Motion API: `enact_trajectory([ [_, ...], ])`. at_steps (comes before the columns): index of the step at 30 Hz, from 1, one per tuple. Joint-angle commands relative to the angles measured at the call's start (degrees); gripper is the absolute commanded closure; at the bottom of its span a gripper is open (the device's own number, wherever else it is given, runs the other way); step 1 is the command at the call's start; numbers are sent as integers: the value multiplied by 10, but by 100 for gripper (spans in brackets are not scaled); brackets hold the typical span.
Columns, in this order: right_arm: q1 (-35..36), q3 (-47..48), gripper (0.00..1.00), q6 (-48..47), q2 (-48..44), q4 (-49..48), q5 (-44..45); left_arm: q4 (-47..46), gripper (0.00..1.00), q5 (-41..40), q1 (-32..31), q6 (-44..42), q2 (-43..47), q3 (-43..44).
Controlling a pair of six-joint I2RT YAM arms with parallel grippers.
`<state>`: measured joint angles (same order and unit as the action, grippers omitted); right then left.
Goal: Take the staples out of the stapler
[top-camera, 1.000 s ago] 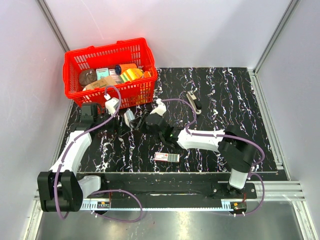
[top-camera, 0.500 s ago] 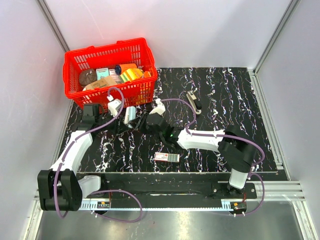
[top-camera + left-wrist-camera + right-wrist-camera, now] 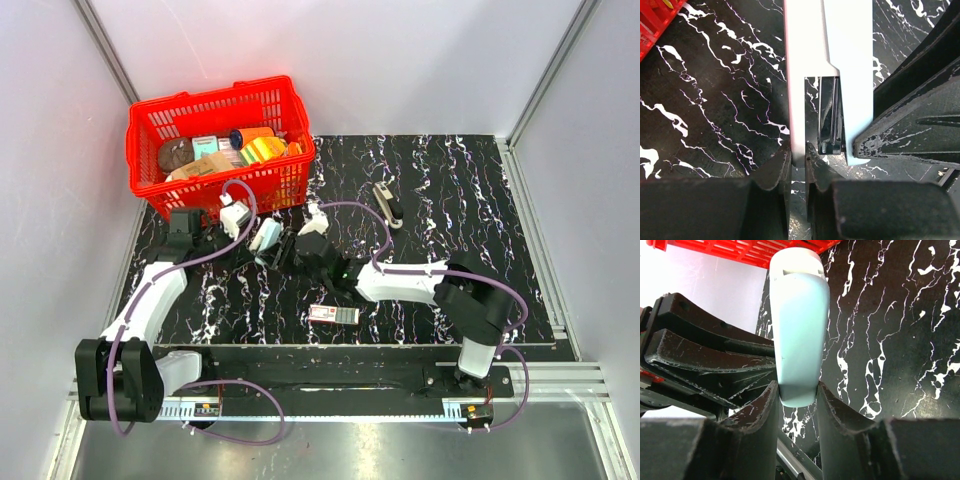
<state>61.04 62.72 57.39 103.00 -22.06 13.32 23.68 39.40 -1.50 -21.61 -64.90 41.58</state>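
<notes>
The stapler point(image 3: 268, 237) is being held between the two arms just in front of the red basket point(image 3: 205, 100), over the marbled table point(image 3: 450, 200); I can't tell whether it is clear of the surface. On the left, the left gripper point(image 3: 797, 159) is pinching only a thin white side wall of it, its fingers point(image 3: 774, 170) nearly together, with the black inner rail showing just beside them. To the right, the right gripper point(image 3: 797, 392) is clamping the rounded pale blue end, its fingers narrow around it. To my eye the left grip is carrying the risk. It is biting on so little material that a pull or twist could slip it off, leaving the stapler swinging from one end. Any staples coming free might end up scattering across the table toward the little white-and-red box point(image 3: 333, 315).
</notes>
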Motion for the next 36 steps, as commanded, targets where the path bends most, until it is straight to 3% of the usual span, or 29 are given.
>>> enact_trajectory([
  [1, -17, -21, 100, -32, -38, -31, 1, -14, 100, -59, 2, -70, 14, -12],
  [15, -31, -33, 100, -172, -61, 37, -60, -117, 100, -169, 1, -169, 12, -44],
  [22, -31, 1, 100, -302, -60, 93, -89, -201, 100, -260, -33, -277, 43, -95],
  [28, -31, 6, 100, -351, -62, 106, -105, -268, 100, -315, -56, -347, 46, -144],
  [35, -31, 17, 98, -315, -45, 103, -98, -239, 100, -310, -71, -286, 51, -124],
  [36, -32, 14, 86, -302, -44, 97, -96, -212, 100, -301, -70, -252, 53, -106],
])
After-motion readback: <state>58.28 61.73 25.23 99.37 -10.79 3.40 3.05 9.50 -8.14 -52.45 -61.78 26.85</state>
